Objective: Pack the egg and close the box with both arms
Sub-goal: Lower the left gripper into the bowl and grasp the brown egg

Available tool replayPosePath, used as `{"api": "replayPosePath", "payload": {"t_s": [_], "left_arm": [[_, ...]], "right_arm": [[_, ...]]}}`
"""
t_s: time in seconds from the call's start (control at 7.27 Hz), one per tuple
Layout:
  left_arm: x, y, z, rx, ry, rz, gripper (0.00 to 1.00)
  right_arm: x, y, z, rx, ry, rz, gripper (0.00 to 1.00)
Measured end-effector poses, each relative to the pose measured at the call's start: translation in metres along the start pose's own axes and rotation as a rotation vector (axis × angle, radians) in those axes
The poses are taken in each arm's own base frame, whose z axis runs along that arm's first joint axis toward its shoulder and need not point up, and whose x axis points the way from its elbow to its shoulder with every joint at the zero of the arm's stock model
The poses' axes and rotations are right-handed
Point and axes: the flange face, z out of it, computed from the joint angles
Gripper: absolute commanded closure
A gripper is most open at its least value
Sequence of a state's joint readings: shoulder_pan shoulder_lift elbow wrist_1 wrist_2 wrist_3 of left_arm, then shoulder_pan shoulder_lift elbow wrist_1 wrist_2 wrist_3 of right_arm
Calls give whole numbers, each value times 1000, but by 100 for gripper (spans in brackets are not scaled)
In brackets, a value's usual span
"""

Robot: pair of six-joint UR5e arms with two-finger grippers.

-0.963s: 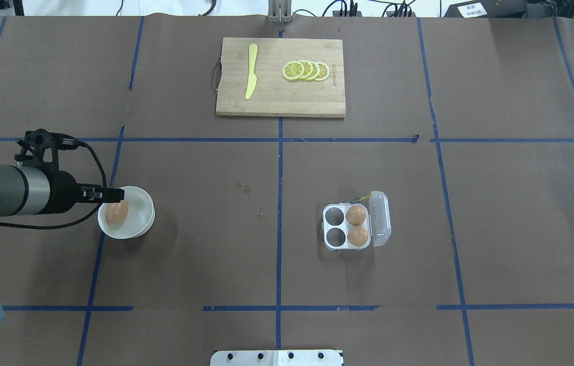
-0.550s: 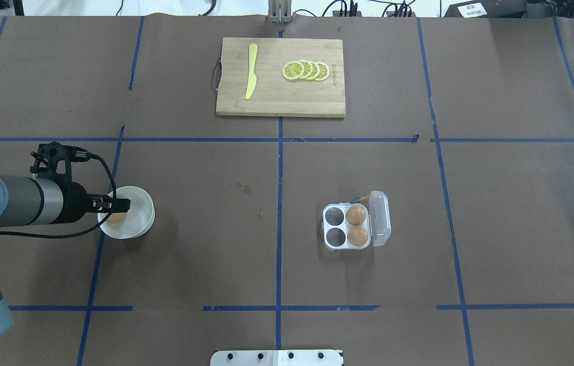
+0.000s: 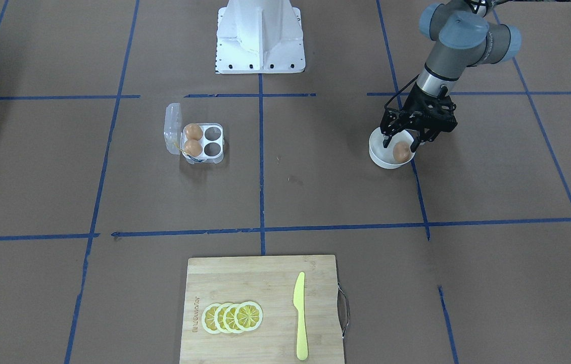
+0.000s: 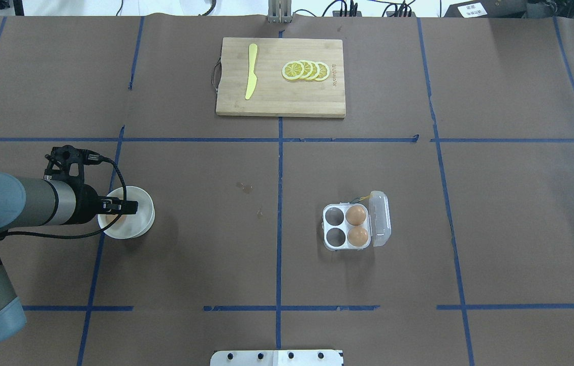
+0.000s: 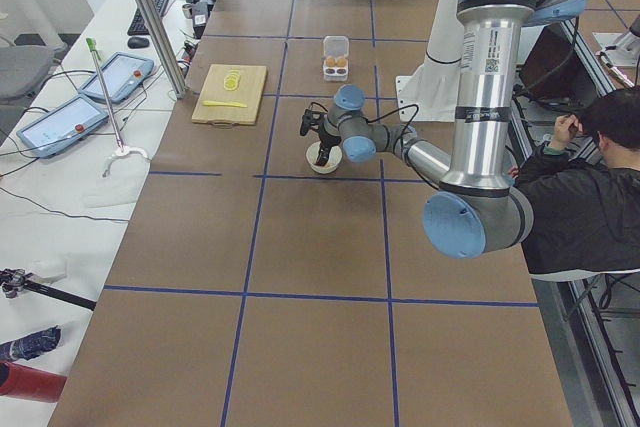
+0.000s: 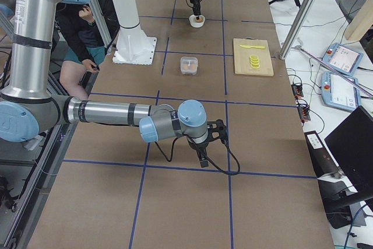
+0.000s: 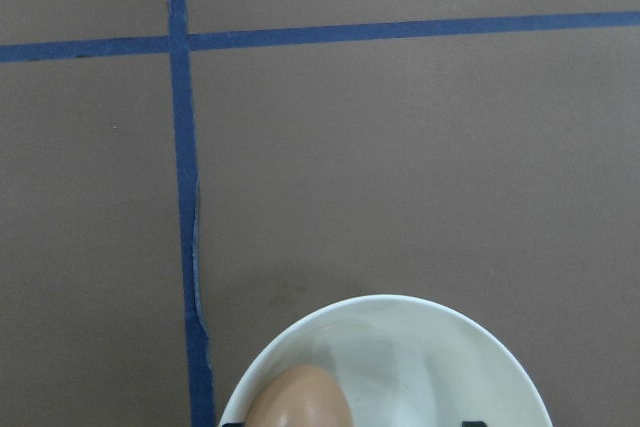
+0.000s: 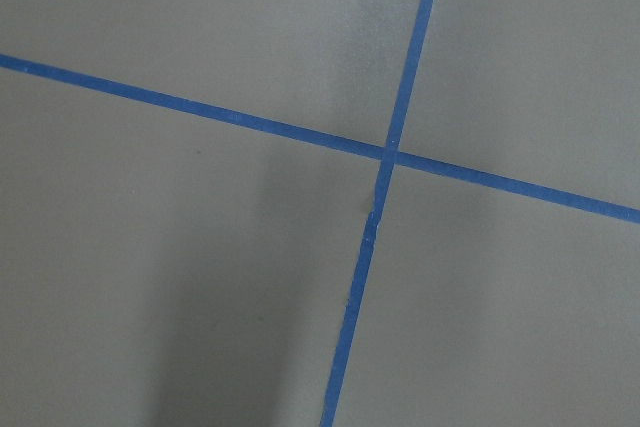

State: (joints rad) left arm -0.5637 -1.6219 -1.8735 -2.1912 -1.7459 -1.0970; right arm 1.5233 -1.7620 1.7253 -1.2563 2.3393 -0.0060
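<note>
One orange-brown egg [image 3: 401, 151] lies in a round white bowl [image 3: 381, 154] on my left side. It also shows in the left wrist view [image 7: 298, 399]. My left gripper [image 3: 399, 141] is open and hangs low over the bowl, with its fingers to either side of the egg. In the overhead view the left gripper [image 4: 127, 207] covers most of that egg [image 4: 114, 219]. The clear box [image 4: 346, 226] stands open with its lid [image 4: 381, 218] folded to the right. It holds two eggs [image 4: 355, 215] and has two empty cells. My right gripper [image 6: 202, 158] shows only in the exterior right view, open and empty above the table.
A wooden cutting board [image 4: 280, 96] at the far middle carries lemon slices [image 4: 306, 70] and a yellow knife [image 4: 251, 71]. The white pedestal [image 3: 260, 35] stands at the robot's side. Blue tape lines cross the brown table.
My left gripper has moved lower over the bowl, and it now covers most of the egg in the overhead view. The box and its eggs have not moved.
</note>
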Motion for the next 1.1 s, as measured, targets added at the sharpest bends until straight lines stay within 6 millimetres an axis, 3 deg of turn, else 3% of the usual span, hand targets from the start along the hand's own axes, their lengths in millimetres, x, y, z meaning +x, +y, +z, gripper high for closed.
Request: {"api": "replayPosePath", "payload": {"t_s": [1.1], "left_arm": [[2,10,11,-19,-10,13,23]], "right_arm": [[1,1,1,-2,0,2,0]]}}
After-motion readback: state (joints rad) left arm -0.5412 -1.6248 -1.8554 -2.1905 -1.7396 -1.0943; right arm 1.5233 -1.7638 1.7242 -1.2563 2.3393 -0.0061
